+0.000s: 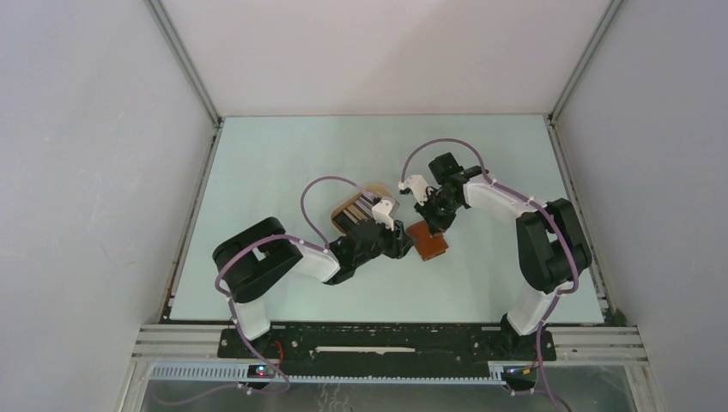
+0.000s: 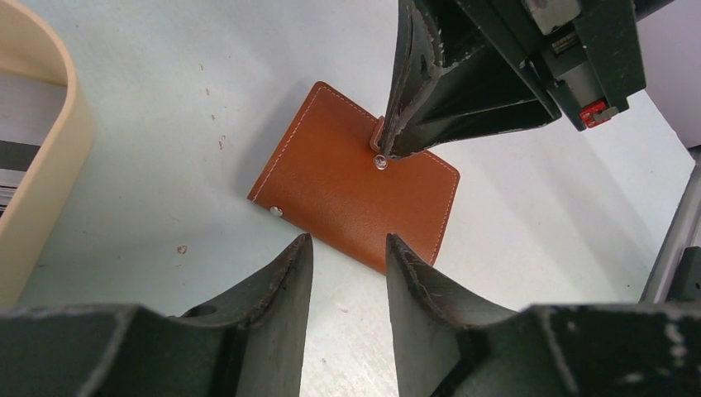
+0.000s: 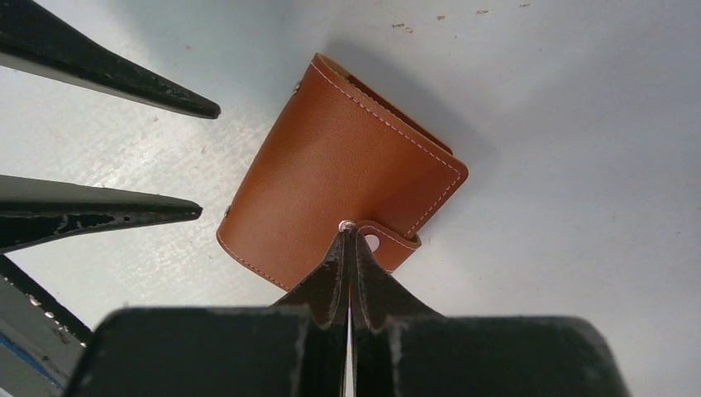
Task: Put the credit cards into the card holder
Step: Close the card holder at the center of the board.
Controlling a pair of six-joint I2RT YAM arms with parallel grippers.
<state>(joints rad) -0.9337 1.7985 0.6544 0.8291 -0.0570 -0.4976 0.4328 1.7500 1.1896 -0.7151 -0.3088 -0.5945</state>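
The closed wallet lies flat on the table between both arms, slanted to each. The right gripper, jaws pressed together, touches its tips to the snap tab. The left gripper, jaws apart and empty, hovers just short of the opposite edge. The cards wait in the tray to the left; nothing blocks the way.

The desk has a pale mint-green top. An oval tan tray sits near its middle, a little left of centre. In the left wrist view the tray's smooth cream rim curves along the left edge. Small brown specks dot the desk surface. Plain grey-white panels wall in the desk on three sides, joined by aluminium corner posts. Slotted aluminium rails run along the near edge.
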